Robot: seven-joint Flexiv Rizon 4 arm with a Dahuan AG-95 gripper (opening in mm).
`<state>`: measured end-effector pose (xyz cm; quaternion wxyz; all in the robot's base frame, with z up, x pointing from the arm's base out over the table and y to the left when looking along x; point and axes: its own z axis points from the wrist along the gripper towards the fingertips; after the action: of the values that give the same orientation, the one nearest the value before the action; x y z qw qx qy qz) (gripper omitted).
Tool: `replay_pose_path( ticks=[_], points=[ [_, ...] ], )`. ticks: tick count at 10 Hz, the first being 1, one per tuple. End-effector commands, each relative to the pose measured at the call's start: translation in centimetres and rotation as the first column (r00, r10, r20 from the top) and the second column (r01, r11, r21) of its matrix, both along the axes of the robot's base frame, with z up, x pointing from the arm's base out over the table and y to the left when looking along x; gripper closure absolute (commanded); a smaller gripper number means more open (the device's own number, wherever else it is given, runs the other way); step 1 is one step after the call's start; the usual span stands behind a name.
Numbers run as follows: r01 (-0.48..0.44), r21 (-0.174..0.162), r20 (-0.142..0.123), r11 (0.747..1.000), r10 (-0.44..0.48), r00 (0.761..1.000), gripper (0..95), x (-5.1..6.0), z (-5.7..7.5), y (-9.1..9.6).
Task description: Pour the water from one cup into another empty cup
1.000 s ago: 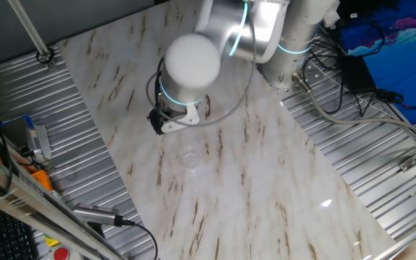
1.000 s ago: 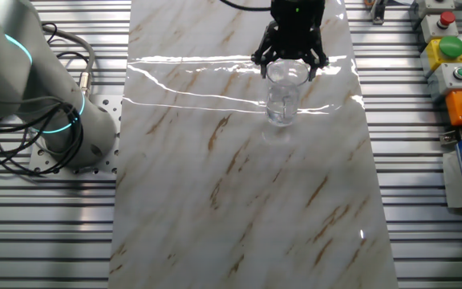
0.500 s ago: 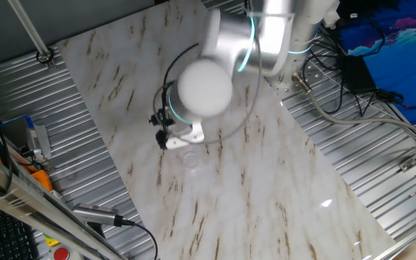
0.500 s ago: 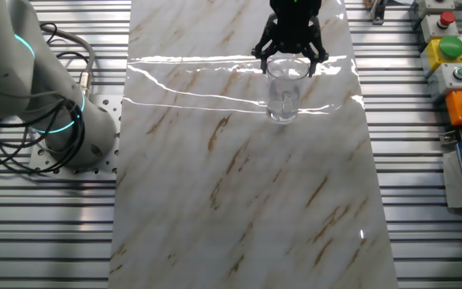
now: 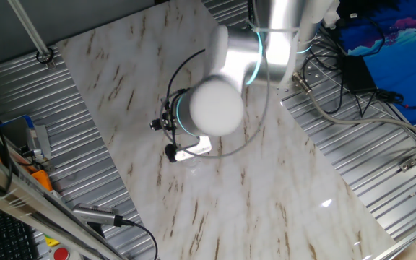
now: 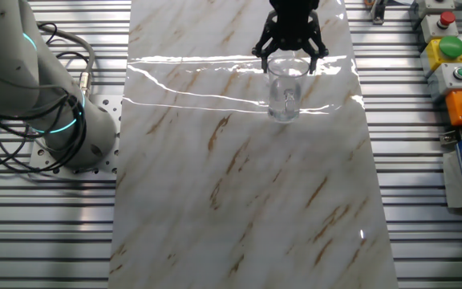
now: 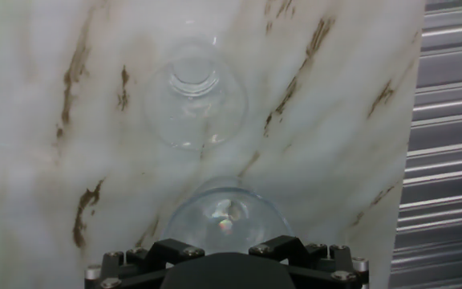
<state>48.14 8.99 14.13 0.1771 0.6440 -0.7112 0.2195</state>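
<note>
Black and spread wide, the gripper (image 6: 289, 58) hangs directly over the marble table (image 6: 239, 185), its fingers (image 6: 261, 54) splayed to either side of a glass rim and holding the glass. From the other fixed view the larger clear tumbler (image 6: 285, 90) is held tilted between its fingers. Looking down along the hand, the smaller clear cup (image 7: 194, 95) sits on the marble just beyond a second glass rim at the fingers' base. Water is too faint to make out.

White marble-patterned table (image 6: 239, 185) with brown veins; both cups (image 7: 195, 96) colourless, apparently clear glass.
</note>
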Motion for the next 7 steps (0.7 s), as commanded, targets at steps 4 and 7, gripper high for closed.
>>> replay_pose_path(
  ticks=[4, 7],
  points=[
    [-0.021, -0.098, -0.019, 0.995, 0.019, 1.0, 95.0, 0.2, -0.04, 0.22],
    [-0.015, -0.156, -0.02, 0.988, 0.012, 1.0, 95.0, 0.21, -0.07, 0.28]
  ],
)
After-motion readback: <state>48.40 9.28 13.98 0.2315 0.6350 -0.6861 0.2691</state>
